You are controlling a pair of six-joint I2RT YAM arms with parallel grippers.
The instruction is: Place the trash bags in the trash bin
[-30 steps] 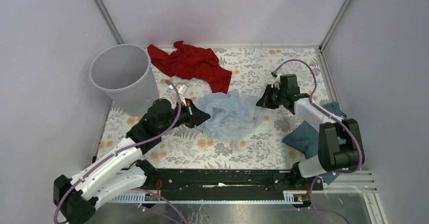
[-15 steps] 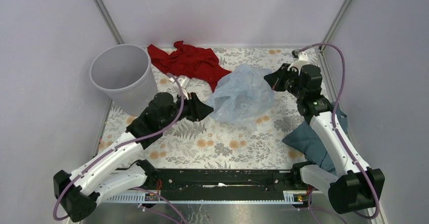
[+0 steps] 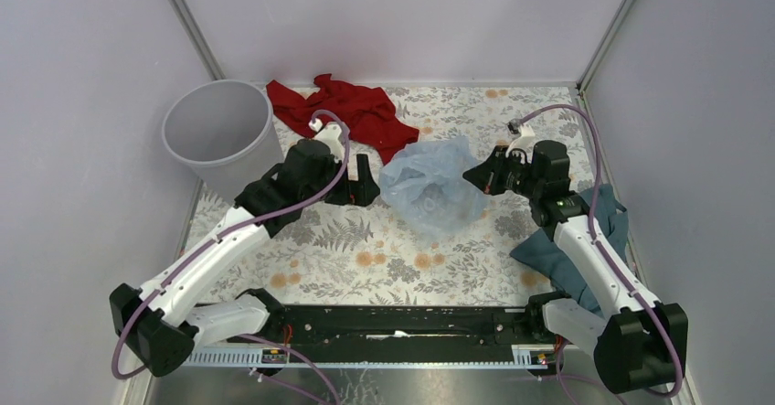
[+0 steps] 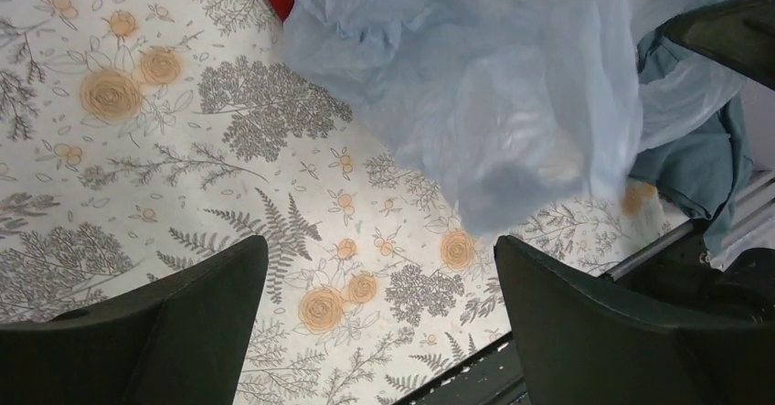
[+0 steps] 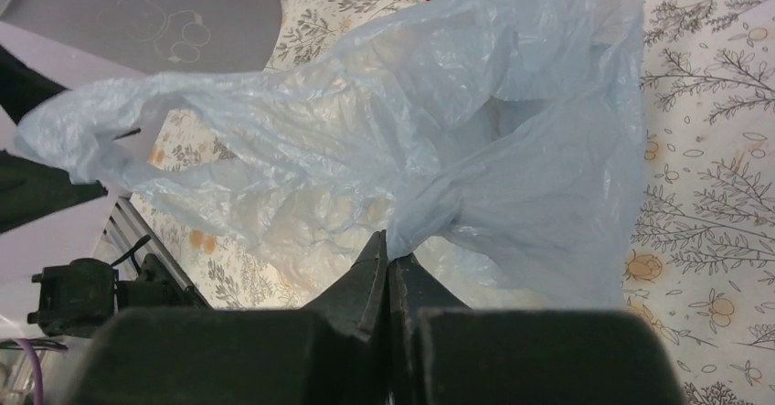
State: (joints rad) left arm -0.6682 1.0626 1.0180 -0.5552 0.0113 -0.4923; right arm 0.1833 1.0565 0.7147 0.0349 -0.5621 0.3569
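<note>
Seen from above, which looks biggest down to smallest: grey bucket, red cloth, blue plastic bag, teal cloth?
1. light grey round plastic bucket
2. red cloth and pale blue plastic bag: alike; the bag is held up, nearer the camera
3. dark teal cloth, partly hidden

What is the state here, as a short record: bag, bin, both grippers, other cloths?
bag: trash bag pinched at one fold, outside the bin
bin: trash bin upright at far left, nothing visible inside
left: left gripper open, empty, facing the bag
right: right gripper shut on the bag
other: red cloth beside the bin; teal cloth by the right arm
</note>
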